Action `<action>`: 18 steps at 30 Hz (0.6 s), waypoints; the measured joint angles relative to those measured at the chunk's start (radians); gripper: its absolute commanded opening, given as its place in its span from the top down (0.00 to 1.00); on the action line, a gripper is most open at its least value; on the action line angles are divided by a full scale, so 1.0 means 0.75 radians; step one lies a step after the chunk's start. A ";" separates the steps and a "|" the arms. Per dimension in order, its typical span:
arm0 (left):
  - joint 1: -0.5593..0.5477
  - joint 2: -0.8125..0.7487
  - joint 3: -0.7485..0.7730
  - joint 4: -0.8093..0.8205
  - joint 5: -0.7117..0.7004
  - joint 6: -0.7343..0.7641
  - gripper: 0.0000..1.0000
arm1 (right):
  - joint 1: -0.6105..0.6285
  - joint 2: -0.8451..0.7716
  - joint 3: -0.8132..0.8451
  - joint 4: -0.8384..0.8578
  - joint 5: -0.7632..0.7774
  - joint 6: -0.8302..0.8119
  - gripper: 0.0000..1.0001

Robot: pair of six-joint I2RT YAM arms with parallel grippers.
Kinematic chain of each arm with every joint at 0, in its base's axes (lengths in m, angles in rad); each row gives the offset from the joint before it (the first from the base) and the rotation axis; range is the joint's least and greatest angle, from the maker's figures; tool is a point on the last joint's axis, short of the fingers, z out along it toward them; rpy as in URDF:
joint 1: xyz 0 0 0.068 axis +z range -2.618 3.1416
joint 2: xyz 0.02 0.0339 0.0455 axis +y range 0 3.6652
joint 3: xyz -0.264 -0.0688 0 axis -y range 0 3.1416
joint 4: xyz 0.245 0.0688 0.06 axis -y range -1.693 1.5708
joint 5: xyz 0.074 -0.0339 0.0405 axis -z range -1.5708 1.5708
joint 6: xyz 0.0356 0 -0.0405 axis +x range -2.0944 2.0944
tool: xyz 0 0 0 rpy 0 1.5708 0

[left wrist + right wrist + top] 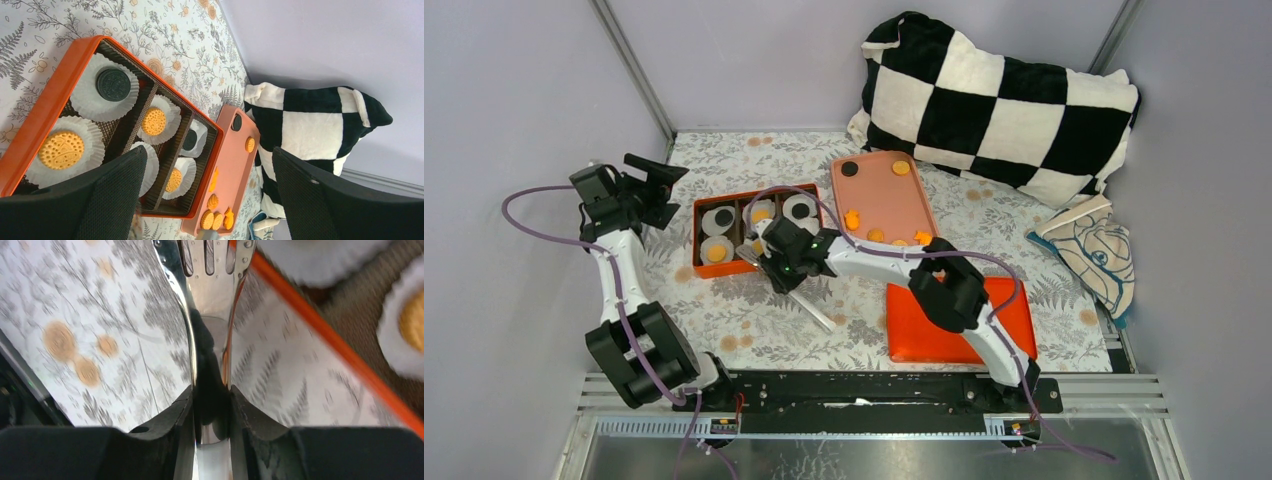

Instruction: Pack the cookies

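The left tool hangs with its jaws wide and holds nothing, just beside the orange box. In the box, orange and black cookies lie in paper liners. The right tool is clamped on a metal spatula at the box's near edge, and further right more cookies lie on the pink tray, most along its near edge.

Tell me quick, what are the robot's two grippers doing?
Left gripper: open, holding nothing.
Right gripper: shut on the shiny slotted metal spatula.
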 measured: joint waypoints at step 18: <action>-0.574 -0.141 0.028 -0.041 -0.272 0.128 0.17 | -0.584 -0.791 -0.287 -0.303 0.657 0.056 0.85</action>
